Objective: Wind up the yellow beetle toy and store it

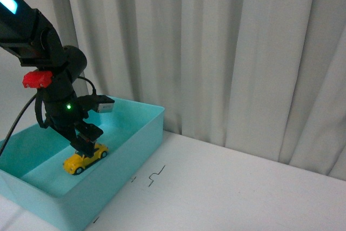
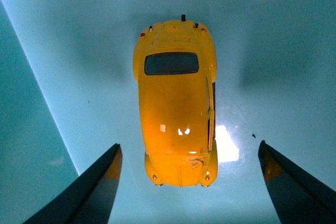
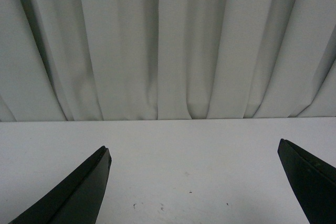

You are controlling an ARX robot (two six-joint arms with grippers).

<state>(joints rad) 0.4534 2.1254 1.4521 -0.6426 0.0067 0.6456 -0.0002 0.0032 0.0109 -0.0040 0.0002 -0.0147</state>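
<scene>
Looking first at the nearest part of the scene, we find the teal bin (image 1: 146,128) on the left side of the table (image 1: 243,193). The yellow beetle toy (image 1: 85,159) stands upright on its wheels on the bin floor, near the middle. By our judgement the storing part is almost finished, because the toy rests inside the bin and nothing holds it. Whether the winding is done, we cannot tell; the pictures give no sign of it. What is left, as we think, is only to lift the left arm out of the bin.

The left gripper (image 2: 188,146) hangs directly over the toy. Its fingers (image 2: 100,182) are spread wide, one at each side of the car's front end. In the left wrist view both are clearly apart from the yellow body, with bare bin floor between.

Farther away, the right gripper (image 3: 194,150) is empty, and its fingers (image 3: 84,187) are also wide open above the bare white table. Behind everything hangs the pale curtain (image 1: 216,52).
</scene>
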